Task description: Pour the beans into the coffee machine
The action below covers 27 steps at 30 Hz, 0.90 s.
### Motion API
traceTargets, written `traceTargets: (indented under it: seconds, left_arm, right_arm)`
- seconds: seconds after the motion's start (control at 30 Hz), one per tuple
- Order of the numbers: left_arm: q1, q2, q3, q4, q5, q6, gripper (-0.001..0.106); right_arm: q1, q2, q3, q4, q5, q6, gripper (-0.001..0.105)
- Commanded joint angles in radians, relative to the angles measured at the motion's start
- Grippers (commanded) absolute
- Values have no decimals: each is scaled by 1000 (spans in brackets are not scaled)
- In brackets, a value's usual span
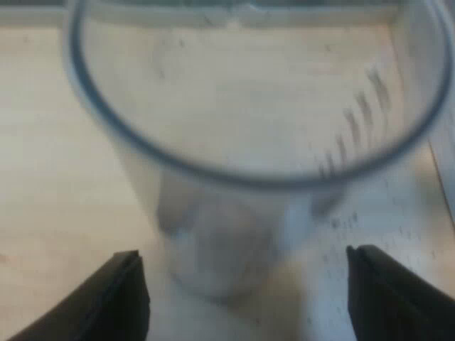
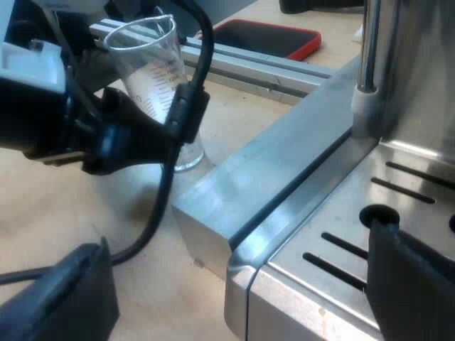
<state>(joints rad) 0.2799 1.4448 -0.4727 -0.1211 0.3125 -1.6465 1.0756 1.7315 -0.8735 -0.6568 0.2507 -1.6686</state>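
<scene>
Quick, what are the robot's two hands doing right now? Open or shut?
Left hand: open, either side of the measuring glass, not gripping.
Right hand: open, holding nothing, at the espresso machine.

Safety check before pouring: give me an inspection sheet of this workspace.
surface: pale wooden table.
job's things: measuring glass upright on the table beside the coffee machine; it looks empty.
clutter: red-rimmed black slab beyond the rail.
grippers: left gripper open, fingers either side of the glass, not touching; right gripper open over the machine's tray corner.
cables: black cable looping across the table in front of the glass.
surroundings: metal rail behind the glass.
</scene>
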Motion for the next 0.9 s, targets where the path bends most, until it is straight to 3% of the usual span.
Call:
traceTargets:
  seconds: [0.03, 0.23, 0.3, 0.33, 0.43, 0.6, 0.67, 0.9]
  left_arm:
    - [-4, -62, -15, 130, -10, -2, 63]
    - [-4, -208, -17, 355, -54, -5, 63]
    - [-4, -229, -17, 373, -56, -5, 63]
    - [-4, -314, -17, 464, -56, -5, 63]
    - [-4, -454, -17, 560, -56, -11, 63]
    - [-4, -545, -17, 585, -56, -27, 63]
    - [-7, -708, -17, 628, -47, -126, 63]
    - [-98, -881, -70, 766, 6, -131, 63]
  right_arm:
    - [-5, -14, -20, 57, -10, -3, 74]
    - [-5, -55, -52, 198, -58, -36, 74]
    - [-5, -75, -58, 236, -76, -36, 74]
    - [-5, -95, -62, 274, -81, -36, 74]
    - [-5, -143, -68, 348, -83, -36, 74]
    - [-5, -260, -69, 517, -83, -54, 74]
    - [-5, -290, -69, 558, -83, -56, 74]
    - [-3, -499, -69, 838, -40, -56, 74]
